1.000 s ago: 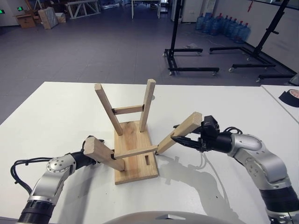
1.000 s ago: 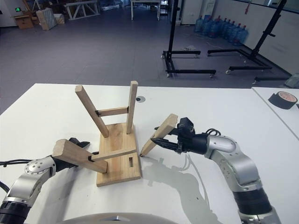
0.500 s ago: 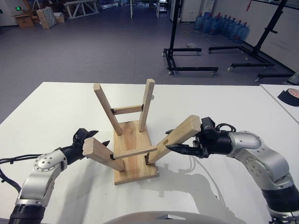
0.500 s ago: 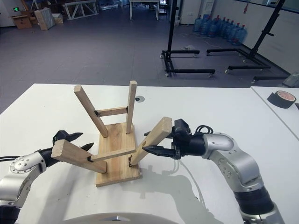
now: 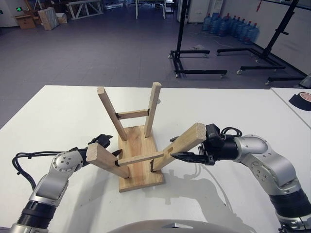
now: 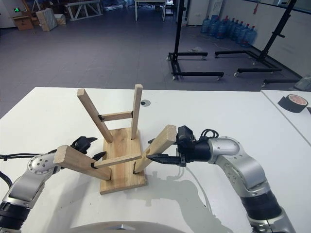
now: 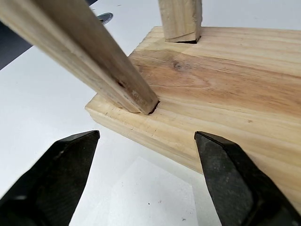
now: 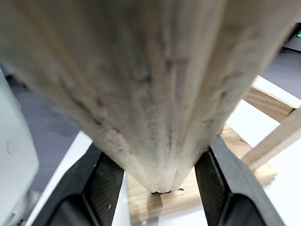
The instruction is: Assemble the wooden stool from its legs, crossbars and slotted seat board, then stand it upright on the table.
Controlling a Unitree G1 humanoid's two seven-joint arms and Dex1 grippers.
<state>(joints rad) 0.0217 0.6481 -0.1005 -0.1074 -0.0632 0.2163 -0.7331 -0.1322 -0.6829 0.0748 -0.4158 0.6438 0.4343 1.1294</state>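
The slotted seat board (image 5: 141, 174) lies flat on the white table (image 5: 58, 111). Two far legs (image 5: 112, 114) (image 5: 153, 109) stand in its slots, joined by a crossbar (image 5: 132, 114). A near pair leans outward over the board's front end, with a second crossbar (image 5: 141, 158) fixed to the left one only. My right gripper (image 5: 174, 147) is shut on the near right leg (image 5: 187, 141), whose foot rests at a front slot; its pads (image 8: 108, 188) press both sides of the wood. My left gripper (image 5: 107, 146) is open just behind the near left leg (image 5: 103, 159), its fingers (image 7: 51, 183) spread wide of the board's corner (image 7: 225, 80).
A black tape roll (image 5: 302, 101) lies on the neighbouring table at the right. A small round grommet (image 6: 146, 103) sits in the tabletop behind the stool. Black metal stands (image 5: 199, 53) are on the floor beyond. Bare table lies to both sides.
My right gripper carried the near right leg leftward, bringing its foot from the table onto the board's front slot. My left gripper drew back from the near left leg, opened, then came closer to the board.
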